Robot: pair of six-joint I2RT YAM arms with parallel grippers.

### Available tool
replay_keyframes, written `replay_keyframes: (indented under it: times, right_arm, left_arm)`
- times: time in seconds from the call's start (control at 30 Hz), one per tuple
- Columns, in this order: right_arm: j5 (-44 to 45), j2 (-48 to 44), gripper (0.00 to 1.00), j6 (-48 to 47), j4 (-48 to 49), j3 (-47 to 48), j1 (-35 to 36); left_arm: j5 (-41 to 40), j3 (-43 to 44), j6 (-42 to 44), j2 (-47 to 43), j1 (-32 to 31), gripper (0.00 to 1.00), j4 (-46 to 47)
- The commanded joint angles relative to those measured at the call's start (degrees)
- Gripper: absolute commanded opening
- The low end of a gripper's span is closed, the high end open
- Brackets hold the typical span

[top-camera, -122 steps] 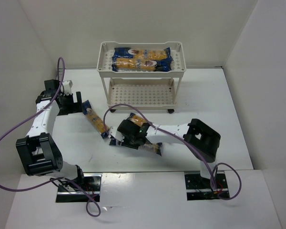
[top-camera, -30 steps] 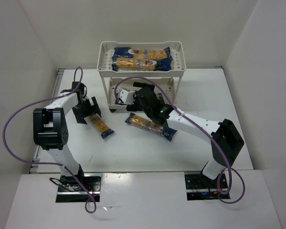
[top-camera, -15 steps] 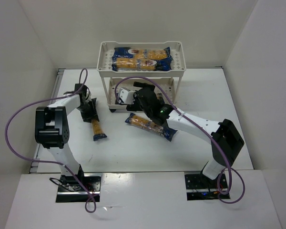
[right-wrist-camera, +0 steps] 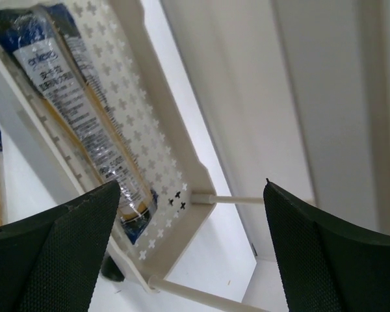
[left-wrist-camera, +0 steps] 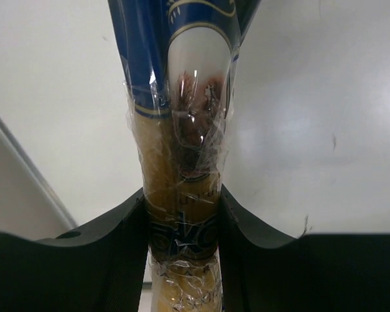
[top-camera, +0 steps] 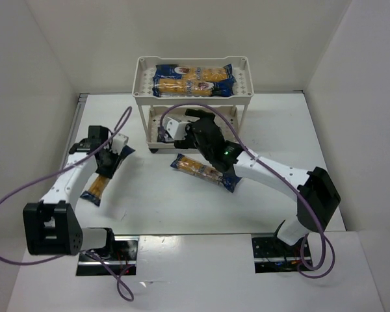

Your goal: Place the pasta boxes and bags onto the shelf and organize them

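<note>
My left gripper (top-camera: pixel 110 156) is shut on a pasta bag (top-camera: pixel 95 186) that hangs off the table at the left. In the left wrist view both black fingers press the bag's (left-wrist-camera: pixel 182 162) clear yellow middle at the gripper (left-wrist-camera: pixel 182 227). The cream shelf (top-camera: pixel 194 60) stands at the back with two bags (top-camera: pixel 194 79) on its top tray. My right gripper (top-camera: pixel 168 132) is open at the lower tier's left end. The right wrist view shows it (right-wrist-camera: pixel 192 247) holding nothing, above the lower tray (right-wrist-camera: pixel 195 172), where a bag (right-wrist-camera: pixel 84 123) lies. Another bag (top-camera: pixel 205 171) lies on the table.
White walls enclose the table on three sides. Purple cables loop from both arms over the table. The shelf's corner post (right-wrist-camera: pixel 237 199) and a dark caster (right-wrist-camera: pixel 110 266) sit close under my right gripper.
My left gripper shut on the bag at the left and carried it toward the near side. My right gripper opened by the shelf's lower tier.
</note>
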Motion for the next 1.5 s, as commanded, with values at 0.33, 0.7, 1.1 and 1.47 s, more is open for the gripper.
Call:
replay_keyframes:
  times: [0.33, 0.7, 1.1, 1.47]
  right_arm:
    - [8.5, -5.1, 0.91, 7.3, 11.4, 8.7, -2.2]
    - [3.1, -11.0, 0.95, 11.3, -0.2, 19.4, -2.8]
    - [4.2, -20.2, 0.99, 5.3, 13.6, 11.5, -4.9]
    - [0.7, -26.2, 0.99, 5.3, 14.2, 5.0, -8.9]
  left_arm:
    - [-0.3, -3.2, 23.1, -20.6, -20.0, 0.0, -4.9]
    - [3.2, 5.1, 22.9, -14.8, -34.8, 0.0, -2.7]
    - [-24.1, 16.7, 23.1, 1.8, -51.8, 0.0, 29.5]
    - [-19.3, 11.4, 36.5, 10.4, -50.8, 0.0, 63.1]
